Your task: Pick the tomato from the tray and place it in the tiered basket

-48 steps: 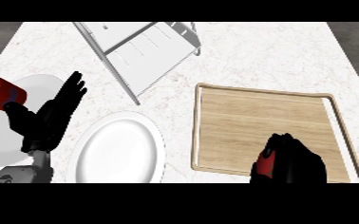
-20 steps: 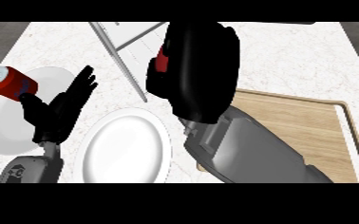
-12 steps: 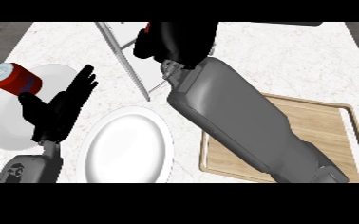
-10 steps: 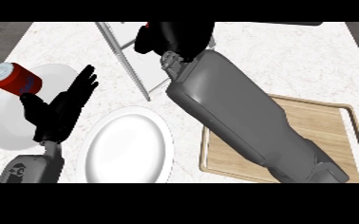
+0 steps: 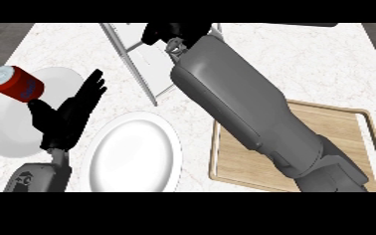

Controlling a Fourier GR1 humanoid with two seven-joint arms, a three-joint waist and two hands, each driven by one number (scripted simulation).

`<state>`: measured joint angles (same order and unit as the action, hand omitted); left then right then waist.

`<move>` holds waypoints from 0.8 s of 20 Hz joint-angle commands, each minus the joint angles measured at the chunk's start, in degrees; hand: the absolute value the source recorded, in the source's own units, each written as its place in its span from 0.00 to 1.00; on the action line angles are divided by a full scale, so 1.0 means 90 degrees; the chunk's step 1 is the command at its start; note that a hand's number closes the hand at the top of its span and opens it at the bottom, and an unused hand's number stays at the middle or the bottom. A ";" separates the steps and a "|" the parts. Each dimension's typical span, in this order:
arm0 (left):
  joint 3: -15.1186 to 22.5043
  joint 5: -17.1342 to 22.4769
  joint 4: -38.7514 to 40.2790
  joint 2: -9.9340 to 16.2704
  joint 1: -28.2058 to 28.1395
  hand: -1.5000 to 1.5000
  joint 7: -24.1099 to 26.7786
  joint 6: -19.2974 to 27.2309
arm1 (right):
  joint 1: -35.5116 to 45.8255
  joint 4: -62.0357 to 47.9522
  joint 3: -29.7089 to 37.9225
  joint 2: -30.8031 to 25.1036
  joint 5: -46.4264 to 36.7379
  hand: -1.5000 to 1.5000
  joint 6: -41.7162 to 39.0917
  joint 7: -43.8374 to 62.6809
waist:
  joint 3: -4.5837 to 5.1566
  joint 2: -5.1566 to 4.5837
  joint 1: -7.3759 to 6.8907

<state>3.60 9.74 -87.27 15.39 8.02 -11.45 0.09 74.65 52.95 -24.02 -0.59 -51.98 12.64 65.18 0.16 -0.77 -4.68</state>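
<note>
My right forearm [image 5: 242, 104] stretches diagonally from the lower right up to the tiered basket [image 5: 136, 67], a white wire-framed rack at the top centre. My right hand [image 5: 172, 31] is a dark shape over the basket's shelf, partly cut off by the view's top edge. No tomato shows anywhere; whether it is inside that hand is hidden. The wooden tray [image 5: 345, 129] lies at the right with no tomato on its visible part, the forearm covering its middle and lower right. My left hand [image 5: 70, 112] rests open at the lower left, fingers pointing up.
A large white plate [image 5: 136, 154] lies in front of the basket, between my two arms. A second white plate [image 5: 15, 129] sits at the left edge with a red can [image 5: 21, 83] on it. The counter is pale marble.
My right arm left the tray, swung up and left across the counter and now reaches over the basket. A red patch seen at the hand one second ago no longer shows. The left hand stayed put.
</note>
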 commanded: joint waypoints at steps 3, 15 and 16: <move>-0.0113 0.0053 -0.0020 0.0104 0.0058 0.50 -0.0122 -0.0091 | 0.0276 -0.0885 -0.0386 0.0062 0.0164 1.00 0.1187 0.0892 | -0.0002 0.0007 0.0033; -0.0101 0.0029 0.0087 0.0060 0.0064 0.50 0.0039 -0.0225 | 0.0561 -0.2303 -0.0254 0.0062 -0.0073 0.00 0.2916 0.0371 | 0.0005 -0.0066 -0.0153; 0.0014 0.0002 -0.0155 -0.0037 -0.0091 0.50 -0.0071 -0.0149 | 0.0897 -0.2604 0.0029 0.0062 -0.0070 0.00 0.2785 0.0088 | -0.0001 -0.0047 -0.0099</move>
<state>3.20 9.65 -87.51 15.37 8.34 -11.75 -0.88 80.46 34.60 -24.30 -0.55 -52.98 31.93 60.39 0.16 -0.94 -5.42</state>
